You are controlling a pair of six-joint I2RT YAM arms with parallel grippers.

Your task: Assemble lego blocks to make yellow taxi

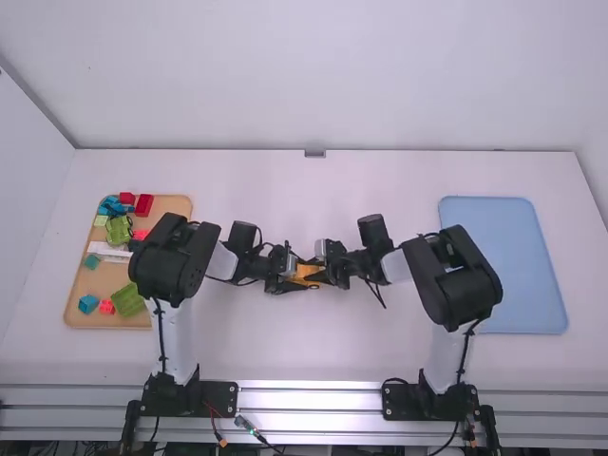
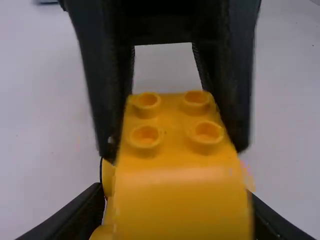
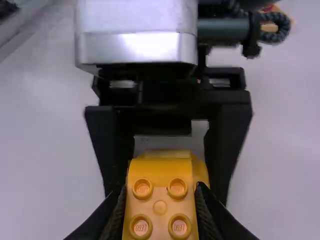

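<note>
The yellow block build (image 1: 306, 274) sits between the two grippers near the middle of the table (image 1: 313, 351), its studs plain in both wrist views. More than one yellow part seems to be in it, though whether they are fully joined cannot be told.

The step in hand looks like pressing parts together or passing the build across. If the two arms push slightly out of line, the studs could seat crooked or the build could twist in its grip. Should one side let go before the other bears the load, or pull sideways, a part could pop off and drop (smooth plastic gives little warning).

The left gripper (image 2: 176, 195) pinches the build, its fingers held apart only by the yellow sides. The right gripper (image 3: 160, 191) is likewise clamped on it, spread no wider than the block, with the two sets of fingers very near each other.

Farther out, the wooden tray (image 1: 173, 203) on the left carries a red block (image 1: 143, 205), a blue cube (image 1: 88, 304), a green piece (image 1: 127, 300) and other loose parts. The blue tray (image 1: 503, 266) lies on the right, beyond the right arm.
</note>
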